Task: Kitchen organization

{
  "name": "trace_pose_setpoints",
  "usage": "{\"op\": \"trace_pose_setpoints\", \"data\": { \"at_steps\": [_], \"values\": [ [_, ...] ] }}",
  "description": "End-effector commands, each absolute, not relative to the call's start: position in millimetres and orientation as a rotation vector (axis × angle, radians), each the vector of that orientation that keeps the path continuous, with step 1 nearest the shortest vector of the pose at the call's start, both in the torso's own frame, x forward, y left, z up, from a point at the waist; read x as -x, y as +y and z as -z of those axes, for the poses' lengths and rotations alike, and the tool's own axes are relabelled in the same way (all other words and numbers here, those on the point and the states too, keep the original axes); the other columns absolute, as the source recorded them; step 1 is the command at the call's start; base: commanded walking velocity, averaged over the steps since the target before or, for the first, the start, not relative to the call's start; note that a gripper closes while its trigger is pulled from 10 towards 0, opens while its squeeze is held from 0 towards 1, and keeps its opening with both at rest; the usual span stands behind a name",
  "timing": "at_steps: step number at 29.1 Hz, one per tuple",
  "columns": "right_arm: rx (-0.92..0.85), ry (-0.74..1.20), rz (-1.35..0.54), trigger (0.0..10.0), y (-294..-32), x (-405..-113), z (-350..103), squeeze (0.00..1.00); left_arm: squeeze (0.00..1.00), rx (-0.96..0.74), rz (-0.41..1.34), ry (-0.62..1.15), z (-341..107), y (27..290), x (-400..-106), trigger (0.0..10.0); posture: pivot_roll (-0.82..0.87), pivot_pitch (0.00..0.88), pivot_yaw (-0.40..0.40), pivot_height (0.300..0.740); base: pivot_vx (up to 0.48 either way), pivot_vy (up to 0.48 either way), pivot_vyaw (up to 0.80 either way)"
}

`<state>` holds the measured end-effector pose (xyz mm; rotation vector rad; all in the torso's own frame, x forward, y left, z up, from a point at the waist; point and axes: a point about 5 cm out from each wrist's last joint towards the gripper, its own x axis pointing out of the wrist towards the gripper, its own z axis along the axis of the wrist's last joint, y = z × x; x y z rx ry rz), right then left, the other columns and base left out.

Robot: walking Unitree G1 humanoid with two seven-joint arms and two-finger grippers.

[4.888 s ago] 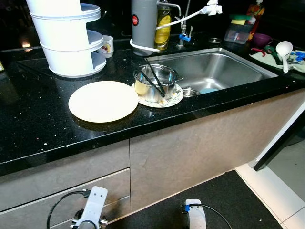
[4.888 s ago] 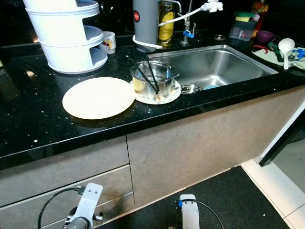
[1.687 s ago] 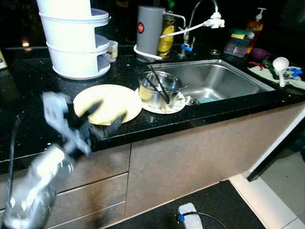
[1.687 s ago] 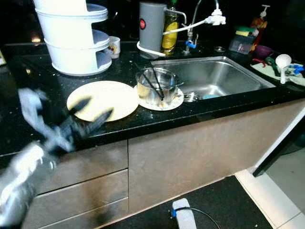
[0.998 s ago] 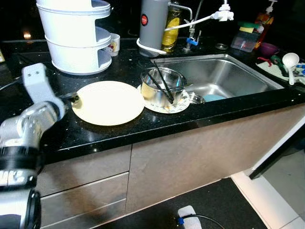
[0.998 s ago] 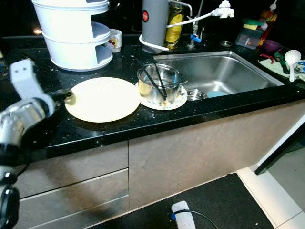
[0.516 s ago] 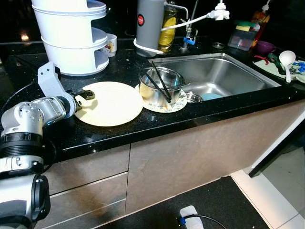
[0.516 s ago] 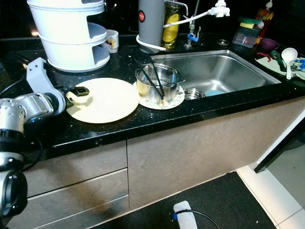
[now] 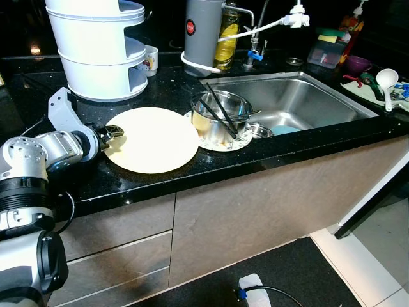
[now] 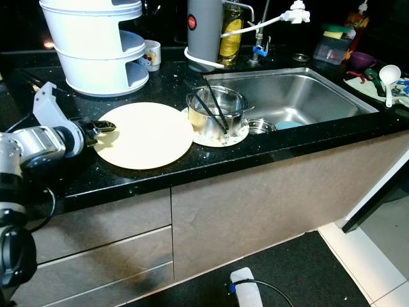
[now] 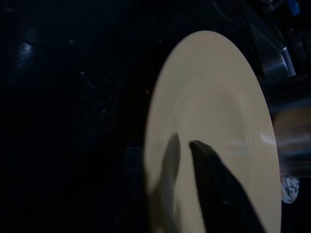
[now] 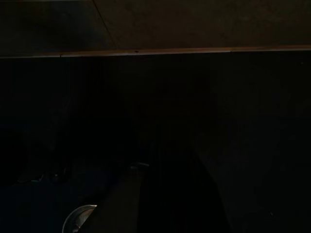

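My left claw point(image 9: 114, 134) sits at the left rim of the cream plate point(image 9: 153, 139), which is tipped, an edge raised off the black counter point(image 9: 38, 109); in the wrist view one finger point(image 11: 214, 194) lies over the plate's top face, but I cannot tell whether the other is under the rim or how wide the claw stands. I judge the plate stiff, glazed, slippery and breakable, so the rim is the only hold, and lying flat it would give little room for a finger beneath. To its right, just beside it, a steel pot point(image 9: 220, 115) with chopsticks stands on a patterned saucer point(image 9: 239, 137), then the sink point(image 9: 300, 102); the white tiered rack point(image 9: 96, 51) stands behind.
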<state>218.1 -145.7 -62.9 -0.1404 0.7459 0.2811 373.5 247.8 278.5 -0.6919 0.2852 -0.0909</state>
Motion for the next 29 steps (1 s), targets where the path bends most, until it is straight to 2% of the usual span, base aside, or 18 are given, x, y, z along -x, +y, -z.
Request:
{"op": "trace_pose_setpoints", "data": {
  "at_steps": [1, 8, 12, 16, 17, 21, 23, 26, 29],
  "values": [
    [0.137, 0.779, -0.276, 10.0, -147.0, -210.9, 67.7, 0.0, 0.0, 0.698, 0.087, 0.287, -278.0, 252.1, -370.3, 0.0, 0.03, 0.124, -0.075, 0.74, 0.0, 0.0, 0.0],
    [0.135, 0.777, -0.275, 10.0, -146.9, -211.5, 67.4, 0.0, 0.0, 0.696, 0.084, 0.251, -283.3, 264.5, -364.4, 0.0, 0.03, 0.113, -0.077, 0.74, 0.0, 0.0, 0.0],
    [0.141, 0.784, -0.285, 10.0, -146.1, -210.0, 68.3, 0.0, 0.0, 0.679, 0.142, 0.167, -296.6, 279.0, -351.6, 0.0, 0.03, 0.117, -0.085, 0.74, 0.0, 0.0, 0.0],
    [0.141, 0.783, -0.287, 10.0, -145.9, -210.2, 68.2, 0.0, 0.0, 0.673, 0.154, 0.157, -298.7, 280.8, -349.1, 0.0, 0.03, 0.117, -0.085, 0.74, 0.0, 0.0, 0.0],
    [0.143, 0.784, -0.29, 10.0, -145.3, -210.2, 68.3, 0.0, 0.0, 0.694, 0.199, 0.078, -308.6, 286.4, -342.0, 0.0, 0.03, 0.111, -0.084, 0.74, 0.0, 0.0, 0.0],
    [0.141, 0.782, -0.289, 10.0, -145.1, -211.0, 67.8, 0.0, 0.0, 0.716, 0.266, -0.015, -321.7, 292.0, -332.3, 0.0, 0.03, 0.108, -0.082, 0.74, 0.0, 0.0, 0.0],
    [0.14, 0.779, -0.287, 10.0, -145.6, -212.0, 67.2, 0.0, 0.0, 0.742, 0.371, -0.133, -340.1, 297.5, -316.8, 0.0, 0.03, 0.108, -0.082, 0.74, 0.0, 0.0, 0.0],
    [0.142, 0.779, -0.287, 10.0, -146.6, -211.8, 67.2, 0.0, 0.0, 0.687, 0.459, -0.201, -349.7, 298.8, -300.3, 0.0, 0.03, 0.101, -0.085, 0.74, 0.0, 0.0, 0.0],
    [0.147, 0.781, -0.293, 10.0, -147.6, -211.5, 67.4, 0.0, 0.0, 0.482, 0.554, -0.135, -343.5, 287.5, -279.8, 0.0, 0.04, 0.104, -0.091, 0.74, 0.0, 0.0, 0.0]
  ]
}}
